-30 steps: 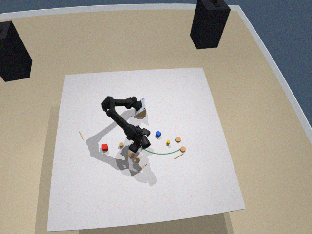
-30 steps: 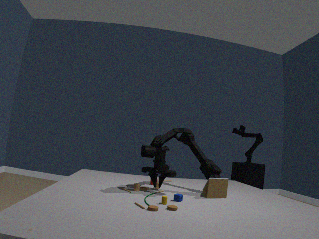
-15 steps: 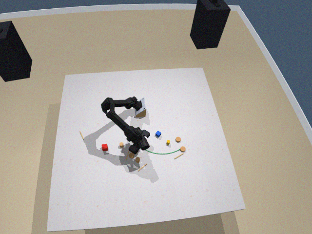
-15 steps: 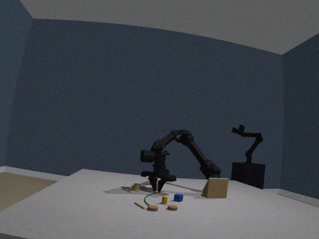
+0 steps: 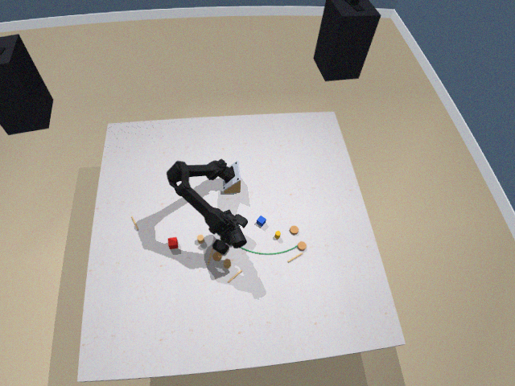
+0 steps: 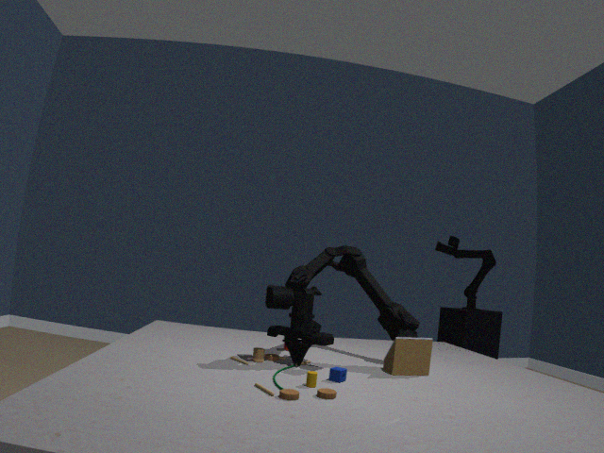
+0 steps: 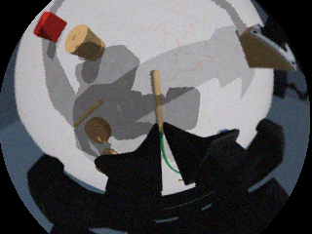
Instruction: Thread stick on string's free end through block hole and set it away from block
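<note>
The thin wooden stick [image 7: 158, 99] lies on the table and points away from my fingertips in the wrist view. The green string [image 7: 171, 159] [image 5: 270, 252] [image 6: 276, 375] runs from it to the round wooden button [image 5: 302, 245] [image 6: 289, 394]. My gripper [image 7: 160, 125] [image 6: 295, 361] is down at the table, shut on the near end of the stick. A brown wooden block with a dark hole [image 7: 97, 131] [image 5: 216, 256] lies just left of the fingers. In the top view the arm hides the stick.
Nearby are a tan cylinder [image 5: 200, 238] [image 7: 85, 42], a red cube [image 5: 173, 242] [image 7: 50, 25], a blue cube [image 5: 261, 220] [image 6: 337, 374], a yellow cylinder [image 5: 277, 234] [image 6: 310, 377], a second disc [image 5: 294, 229] [image 6: 326, 393] and loose sticks [image 5: 294, 257] [image 5: 234, 276] [image 5: 133, 223].
</note>
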Action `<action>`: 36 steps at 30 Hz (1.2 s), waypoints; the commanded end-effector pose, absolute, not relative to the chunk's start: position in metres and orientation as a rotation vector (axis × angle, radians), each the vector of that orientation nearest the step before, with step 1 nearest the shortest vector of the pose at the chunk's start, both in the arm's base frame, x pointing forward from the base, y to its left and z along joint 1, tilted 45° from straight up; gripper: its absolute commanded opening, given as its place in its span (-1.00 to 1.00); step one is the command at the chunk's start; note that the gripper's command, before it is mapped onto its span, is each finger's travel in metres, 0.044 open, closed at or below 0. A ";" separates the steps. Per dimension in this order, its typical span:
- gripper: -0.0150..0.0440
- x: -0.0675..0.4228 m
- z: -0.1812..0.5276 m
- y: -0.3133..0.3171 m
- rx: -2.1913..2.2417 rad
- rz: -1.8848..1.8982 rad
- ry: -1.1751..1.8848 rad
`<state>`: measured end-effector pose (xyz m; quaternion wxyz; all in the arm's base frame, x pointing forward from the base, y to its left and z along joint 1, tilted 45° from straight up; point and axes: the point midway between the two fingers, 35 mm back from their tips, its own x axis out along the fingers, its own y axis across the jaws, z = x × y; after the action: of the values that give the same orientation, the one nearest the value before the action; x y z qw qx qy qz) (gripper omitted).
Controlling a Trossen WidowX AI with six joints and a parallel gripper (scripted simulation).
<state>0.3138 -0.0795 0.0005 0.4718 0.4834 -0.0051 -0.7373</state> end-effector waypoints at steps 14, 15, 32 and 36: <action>-0.49 0.316 0.011 -0.069 1.185 -1.805 -0.011; -0.49 0.317 0.011 -0.068 1.185 -1.805 -0.011; -0.49 0.319 0.027 -0.052 1.186 -1.806 -0.009; -0.49 0.319 0.031 -0.048 1.186 -1.806 -0.009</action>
<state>0.3181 -0.0523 0.0271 0.4730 0.4812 -0.0026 -0.7381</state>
